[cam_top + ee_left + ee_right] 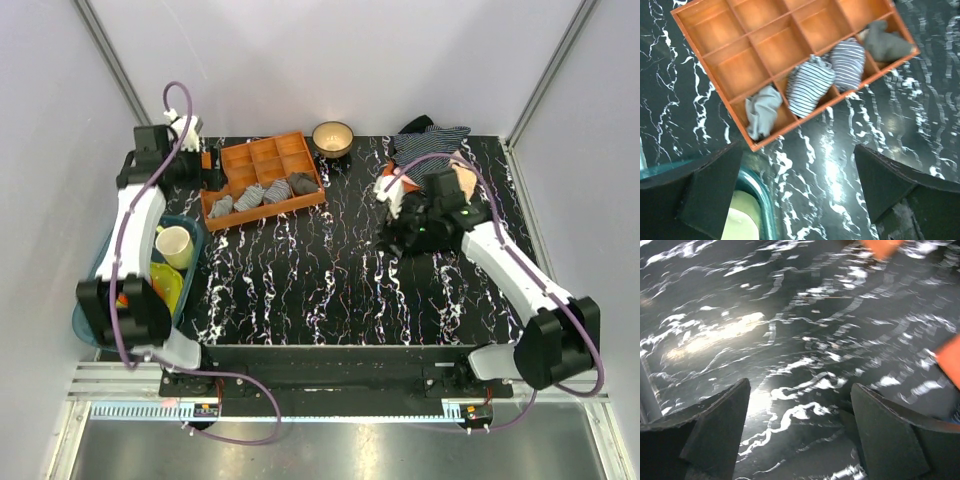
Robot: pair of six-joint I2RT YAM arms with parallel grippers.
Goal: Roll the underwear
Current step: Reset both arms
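Hovering wide open, both end effectors hold nothing

The left end effector [799,167] hangs above the black, white-veined worktop [330,290], just off the near-left corner of the orange tray [747,67]. Its two fingers are spread far apart. Between them only the worktop and the rim of a teal tub [760,200] show, and it grips and touches nothing.

The underwear [762,112], a plain grey bundle, sits crumpled in the front-row end compartment of the tray, the one nearest that end effector. Beside it in the same row lie two striped bundles [810,90], one to a compartment. A darker grey bundle [885,42] lies at the other end.

The right end effector [800,390] is well apart from the tray, on the other side of the worktop. Its fingers are likewise spread wide over the marbled surface with nothing between them. Orange patches [882,246] at the edges of its wrist view are too blurred to identify. Seen from above, this arm reaches in toward the middle of the worktop, near a navy-and-white striped garment [435,142].
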